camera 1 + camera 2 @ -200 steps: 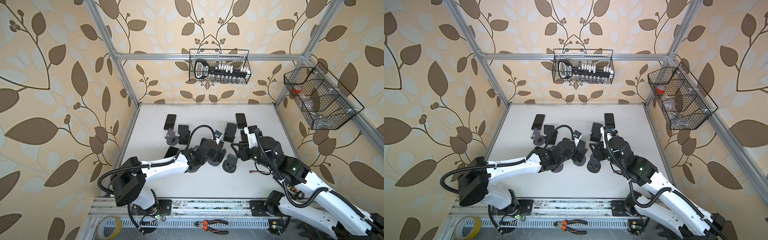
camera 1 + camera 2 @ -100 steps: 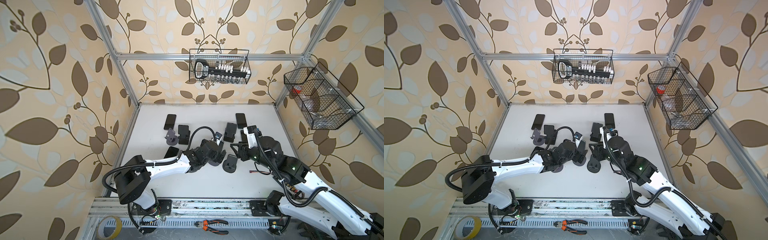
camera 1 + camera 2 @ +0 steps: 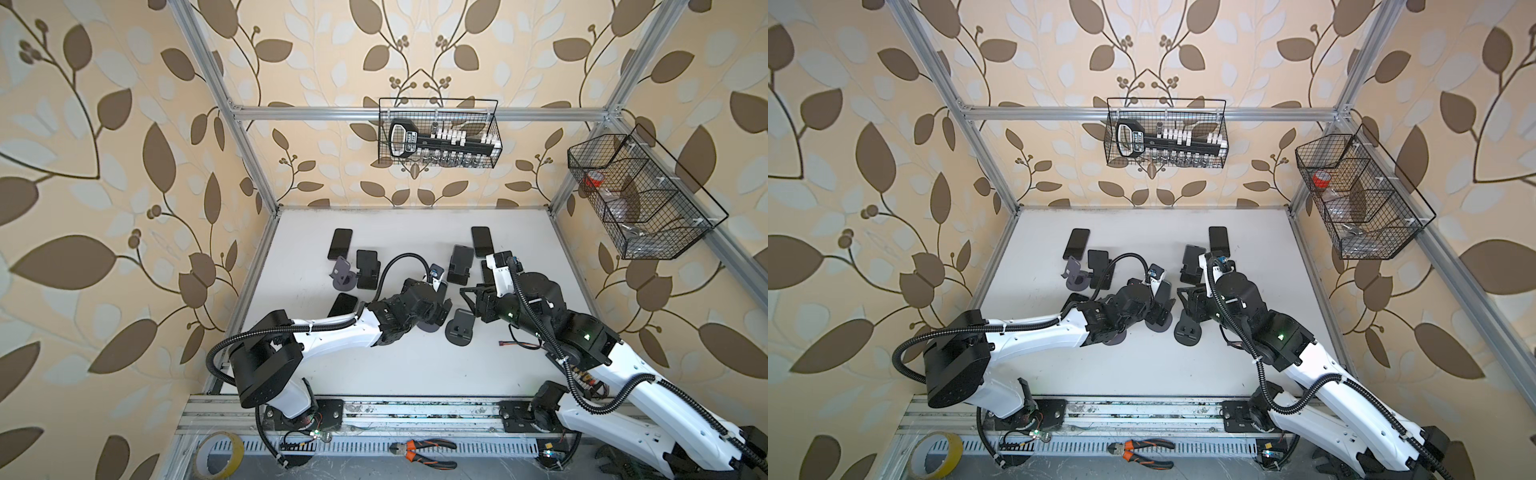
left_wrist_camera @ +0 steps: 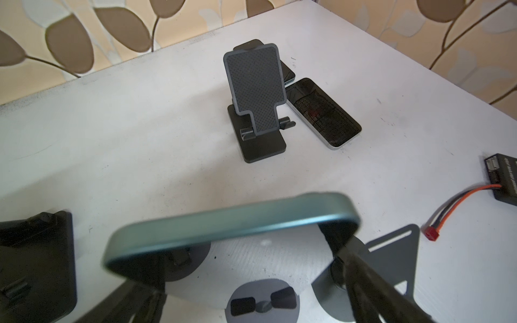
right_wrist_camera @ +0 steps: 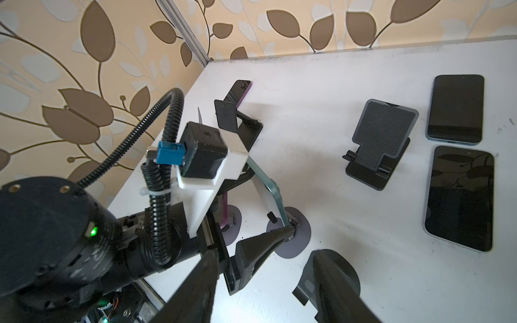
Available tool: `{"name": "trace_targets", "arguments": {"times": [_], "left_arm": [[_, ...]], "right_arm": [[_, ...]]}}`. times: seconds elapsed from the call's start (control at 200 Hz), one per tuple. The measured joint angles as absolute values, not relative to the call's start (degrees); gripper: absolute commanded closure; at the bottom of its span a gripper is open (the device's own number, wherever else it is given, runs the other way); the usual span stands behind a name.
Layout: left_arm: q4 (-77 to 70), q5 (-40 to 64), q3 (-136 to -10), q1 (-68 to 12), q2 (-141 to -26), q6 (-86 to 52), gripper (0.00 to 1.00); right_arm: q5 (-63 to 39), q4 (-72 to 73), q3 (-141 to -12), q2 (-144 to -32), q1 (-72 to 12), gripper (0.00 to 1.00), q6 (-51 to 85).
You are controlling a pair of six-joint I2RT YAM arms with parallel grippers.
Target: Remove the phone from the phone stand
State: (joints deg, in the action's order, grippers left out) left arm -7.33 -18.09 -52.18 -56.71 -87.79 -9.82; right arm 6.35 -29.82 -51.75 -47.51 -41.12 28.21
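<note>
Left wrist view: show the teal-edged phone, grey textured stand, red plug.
Teal-edged phone [image 4: 232, 222], left wrist view, upper edge.
Grey textured stand [image 4: 254, 84], left wrist view, back plate.
Red plug [image 4: 432, 233], left wrist view, body.

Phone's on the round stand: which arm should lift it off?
Left. The left gripper straddles the teal phone, ready to close and lift; the right gripper is higher up, clear of the stand.

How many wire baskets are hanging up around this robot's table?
2. The back basket hangs from the rear rail, near its middle. The side basket hangs on the side rail at the robot's right. None seems hidden.
</note>
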Motion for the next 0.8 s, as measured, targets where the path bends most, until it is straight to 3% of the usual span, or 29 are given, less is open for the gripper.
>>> {"name": "trace_targets", "arguments": {"times": [0.8], "left_arm": [[-7.9,-19.5,-53.6,-56.7,-90.0,-9.5,0.12]], "right_arm": [[6.4,-29.8,-51.7,-48.1,-41.1,0.44,26.9]]}}
